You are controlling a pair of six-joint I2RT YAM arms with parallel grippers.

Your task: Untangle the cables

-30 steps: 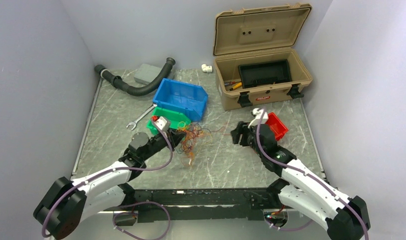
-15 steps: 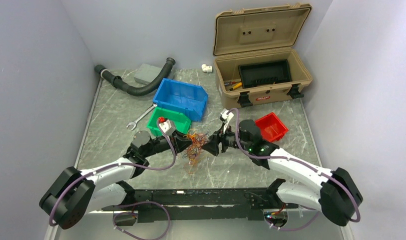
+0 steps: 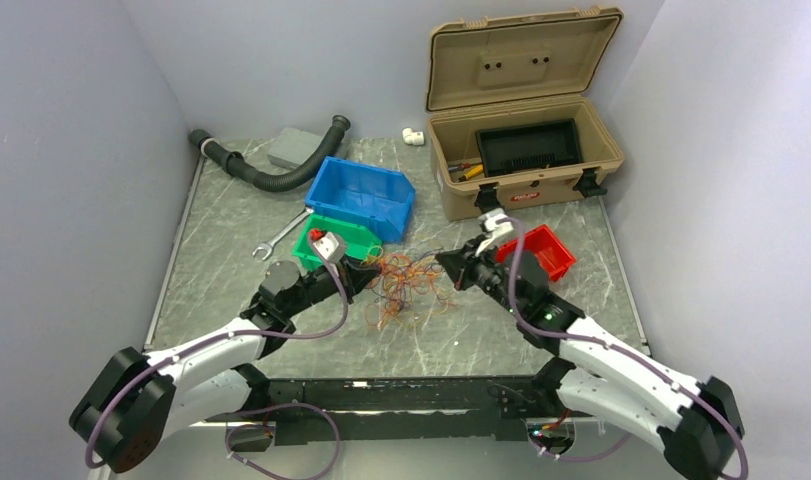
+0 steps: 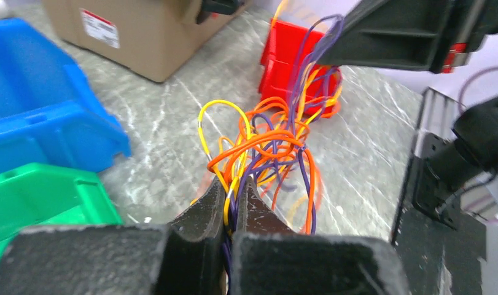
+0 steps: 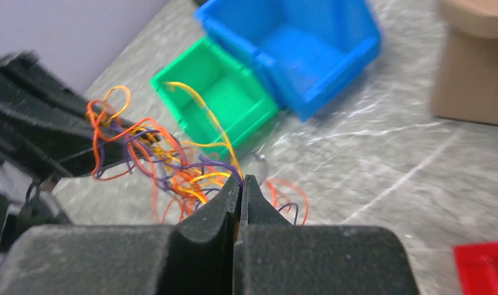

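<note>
Seen from above, with the table (image 3: 221,290) as a clock face, the two arms reach in from the near edge, the left one from 7 o'clock and the right one from 5 o'clock. The left gripper (image 4: 231,184) is closed almost completely, and some yellow and purple strands of the cables (image 3: 401,285) pass between its fingers. The right gripper (image 5: 241,179) is also closed tight, and it pinches a purple strand at its tips. The cables hang between the two grippers as a loose tangle of orange, yellow and purple loops, close to the centre of the table. Their lower loops reach down toward the surface at 6 o'clock.

Just behind the left gripper, at 10 o'clock, stands the green bin (image 3: 336,240), and the blue bin (image 3: 366,195) touches it from behind. A wrench (image 3: 279,236) lies beside them. At 3 o'clock is the red bin (image 3: 546,250). Farther away, at 1 o'clock, the tan toolbox (image 3: 521,150) stands with its lid open. At 11 o'clock lie the black hose (image 3: 271,170) and a grey block (image 3: 294,148).
</note>
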